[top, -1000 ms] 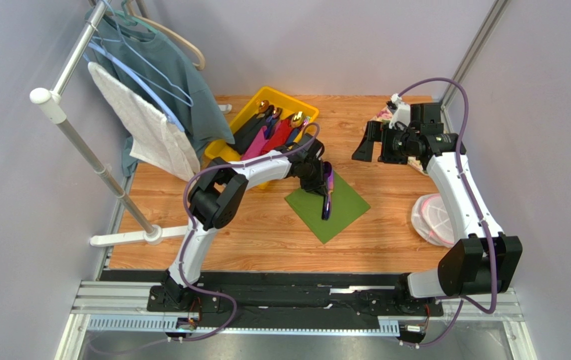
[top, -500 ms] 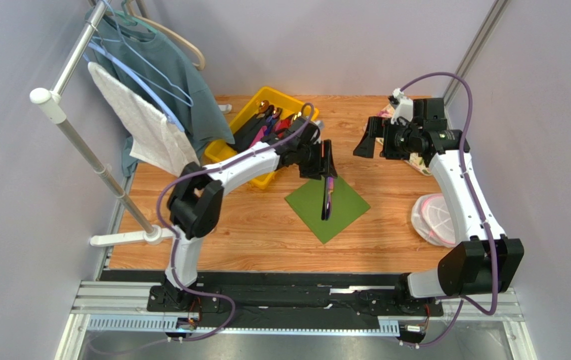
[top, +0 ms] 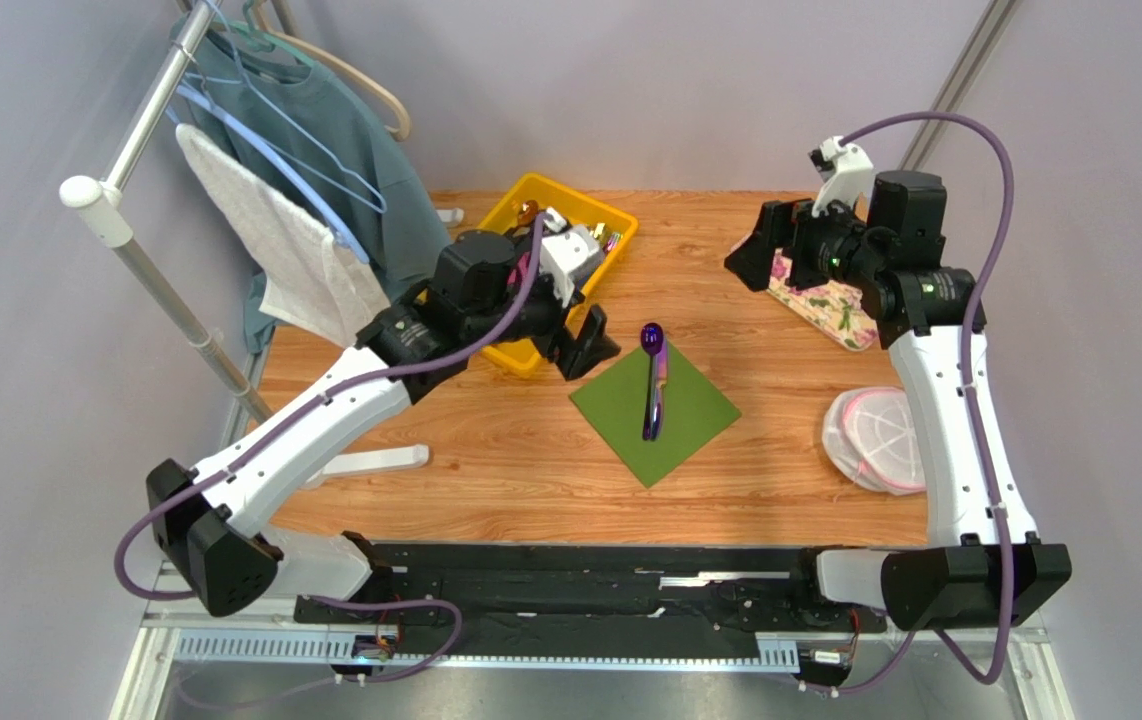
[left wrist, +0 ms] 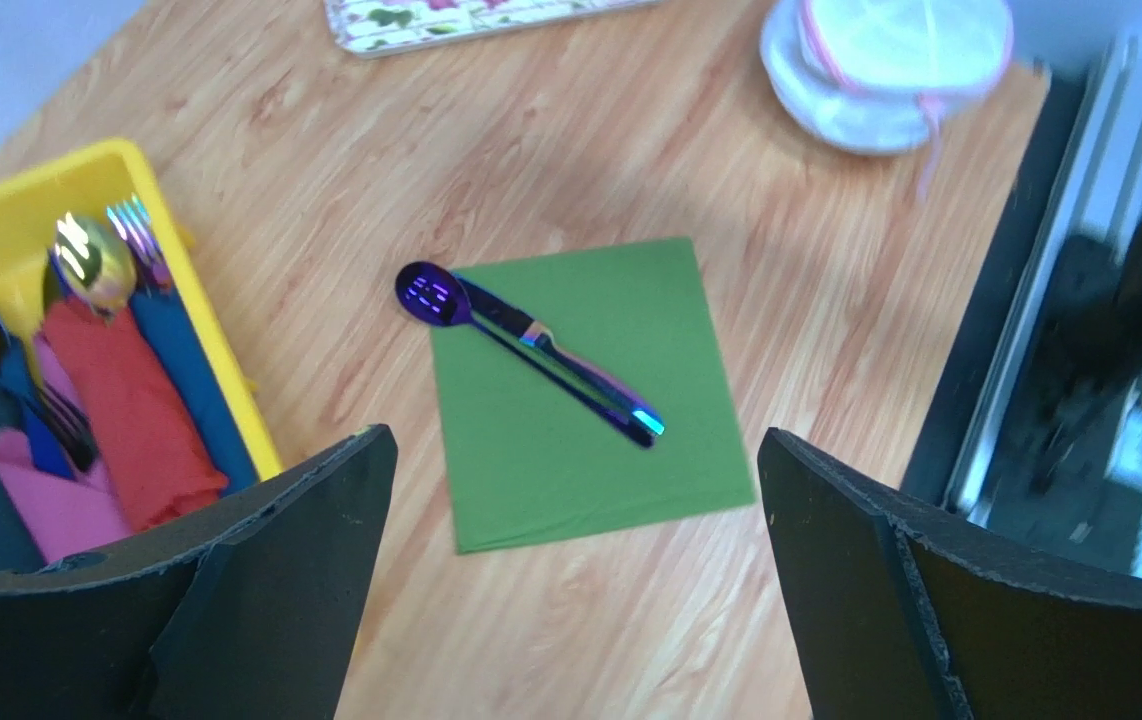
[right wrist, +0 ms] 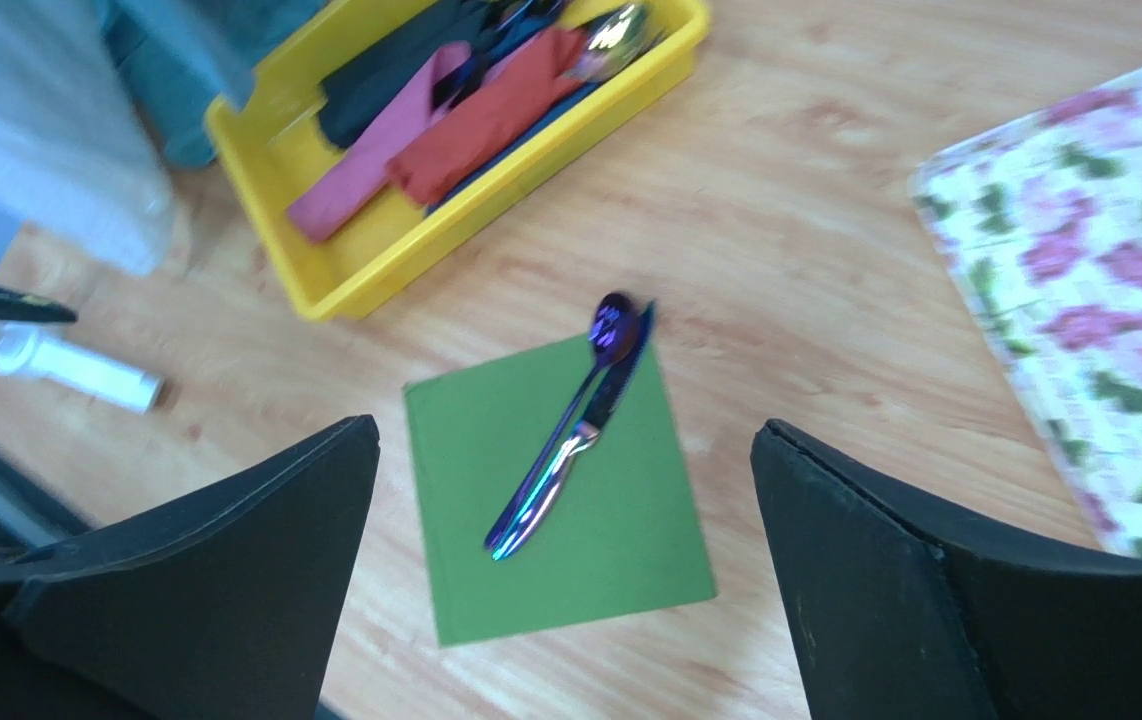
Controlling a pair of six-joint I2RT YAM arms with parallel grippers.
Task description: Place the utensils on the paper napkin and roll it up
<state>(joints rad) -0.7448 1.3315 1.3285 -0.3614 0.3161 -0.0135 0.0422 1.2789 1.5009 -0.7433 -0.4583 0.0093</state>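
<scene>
A green paper napkin (top: 655,408) (left wrist: 592,398) (right wrist: 555,503) lies flat in the middle of the wooden table. On it rest iridescent purple utensils (top: 655,383) (left wrist: 532,348) (right wrist: 570,428), a spoon and a knife side by side, with the spoon bowl just off the napkin's far corner. My left gripper (top: 574,312) (left wrist: 574,495) hangs open above the table just left of the napkin, near the yellow bin, with nothing between its fingers. My right gripper (top: 755,258) (right wrist: 562,480) is raised at the back right, open and empty.
A yellow bin (top: 525,353) (left wrist: 224,368) (right wrist: 382,255) behind the napkin on the left holds more cutlery and coloured napkins. A floral mat (top: 825,312) (right wrist: 1096,255) lies at the back right, a lidded plastic container (top: 878,438) (left wrist: 885,60) at the right edge. A clothes rack (top: 202,338) with garments stands left.
My left gripper has opened, let go of the purple utensil on the napkin, and pulled back left toward the yellow bin. The right arm has lifted and swung slightly right.
</scene>
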